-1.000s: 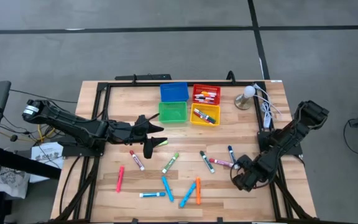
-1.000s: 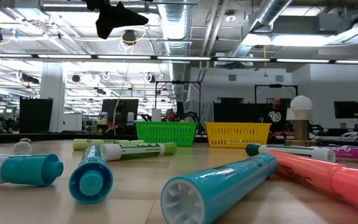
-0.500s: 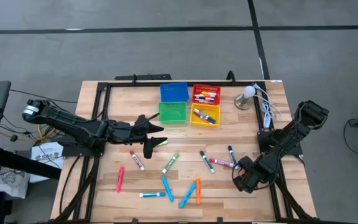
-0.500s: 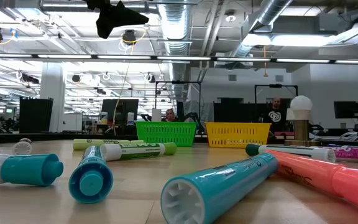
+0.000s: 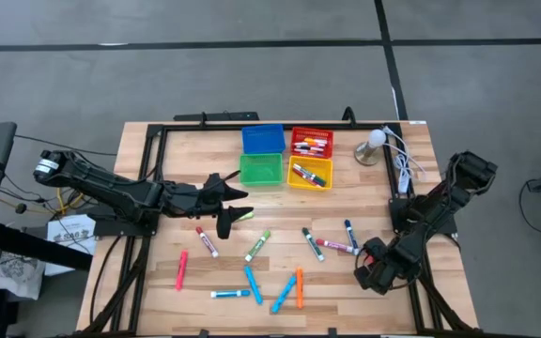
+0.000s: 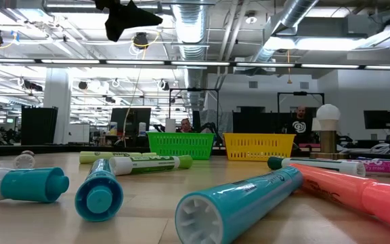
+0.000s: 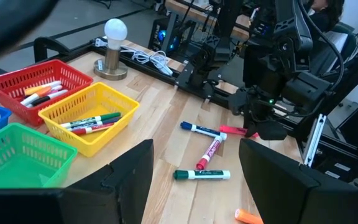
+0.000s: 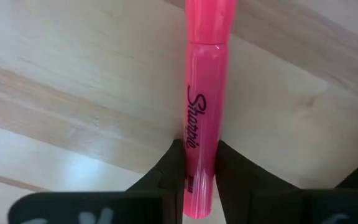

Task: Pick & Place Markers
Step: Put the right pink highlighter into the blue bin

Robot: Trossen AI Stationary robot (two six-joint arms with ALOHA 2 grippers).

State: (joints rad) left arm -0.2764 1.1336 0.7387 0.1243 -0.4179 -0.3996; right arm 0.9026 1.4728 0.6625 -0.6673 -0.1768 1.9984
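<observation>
- The right gripper (image 8: pixel 201 171) is pressing its two dark fingers (image 8: pixel 169 163) against both sides of a pink marker (image 8: pixel 204 93), nearly closed, with the marker's body filling the narrow gap between them.
- The right wrist view is showing this clamp and the script lettering on the pink marker, lying against the wooden table (image 8: pixel 55 74); the high view is showing only the right gripper (image 5: pixel 372 268) down low near the table's right edge, with the grip itself hidden under the arm.
- The left gripper (image 7: pixel 194 177) is hanging above the table with its fingers spread wide and nothing between them; in the high view it (image 5: pixel 233 214) is sitting just in front of the green bin (image 5: pixel 260 170).
- The left wrist view is showing markers lying in the yellow bin (image 7: pixel 86 115) and the red bin (image 7: pixel 33 87), and three loose ones near the right arm.
- The high view is showing the remaining loose markers (image 5: pixel 257 246) scattered across the table's front half, between the two grippers.
- The low view is showing teal markers (image 6: pixel 239 203) lying close to the camera and the left gripper's dark shape up high.
</observation>
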